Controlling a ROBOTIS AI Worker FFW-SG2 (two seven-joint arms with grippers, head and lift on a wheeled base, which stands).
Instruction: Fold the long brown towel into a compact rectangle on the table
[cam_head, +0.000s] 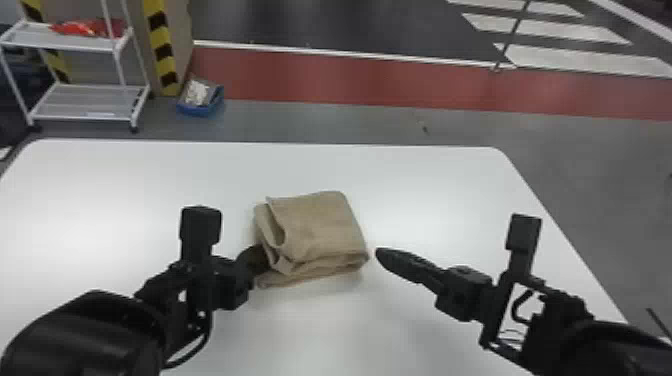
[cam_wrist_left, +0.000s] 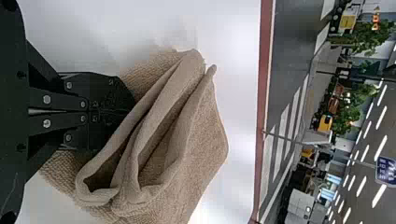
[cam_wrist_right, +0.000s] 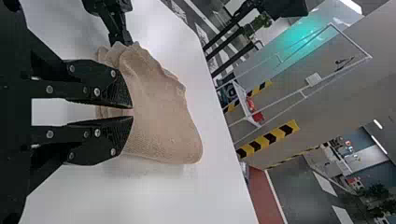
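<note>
Head view: towel (cam_head: 317, 225) is touched by closed left gripper (cam_head: 256, 260), pinch untellable; parted right gripper (cam_head: 381, 255) is set just rightward.

No word, brand or number can be made out with certainty. Left wrist view: a blue sign (cam_wrist_left: 386, 171) in the room behind, shown sideways, bears pale characters too small to read surely; small orange marks (cam_wrist_left: 376, 19), likewise illegible, glow near the view's corner. Head view: a pale label strip (cam_head: 100, 114) on the lower shelf edge of the white cart (cam_head: 60, 46) carries no legible print. Warning signs without words: yellow-and-black diagonal stripes (cam_head: 162, 36) on the pillar (cam_head: 179, 40) beside the cart; broad white bars (cam_head: 600, 60) painted on the dark floor (cam_head: 325, 25).
</note>
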